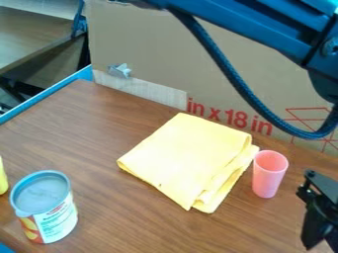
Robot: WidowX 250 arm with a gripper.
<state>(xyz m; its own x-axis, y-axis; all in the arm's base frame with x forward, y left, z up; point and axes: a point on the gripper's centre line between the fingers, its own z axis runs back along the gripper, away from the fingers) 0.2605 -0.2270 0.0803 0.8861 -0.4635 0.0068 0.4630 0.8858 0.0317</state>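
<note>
Nearest the camera, at the lower left, a can (pixel 49 210) stood upright, its label (pixel 56 222) white with red, teal and orange parts and small print. Beneath it spread the brown wood-grain tabletop (pixel 86 128), with a blue edging (pixel 45 92) along its far left side. Across the back rose a big cardboard panel (pixel 151 42); large red lettering and red printed lines ran along its lower part toward the right, and a pale strip (pixel 142 91) and a small silvery patch (pixel 120 70) were stuck on it toward the left.

Blue and thick, the arm (pixel 257 22) entered from the top edge and slanted down to the right, its joint at the right edge. A braided cable (pixel 228 74) hung below it in a long loop, in front of the cardboard.

Next in size, a folded yellow cloth (pixel 185 158) lay flat near the middle, its layers showing along the right side. At the lower right edge hung the black end effector (pixel 320 215), partly cut off; I cannot tell how far open it was or whether it had hold of anything. Nearest to it, a pink cup (pixel 268 178) stood upright, mouth up, just beside the cloth's right side and apart from the end effector. Smallest in sight was a yellow object (pixel 3 178) at the left edge.
</note>
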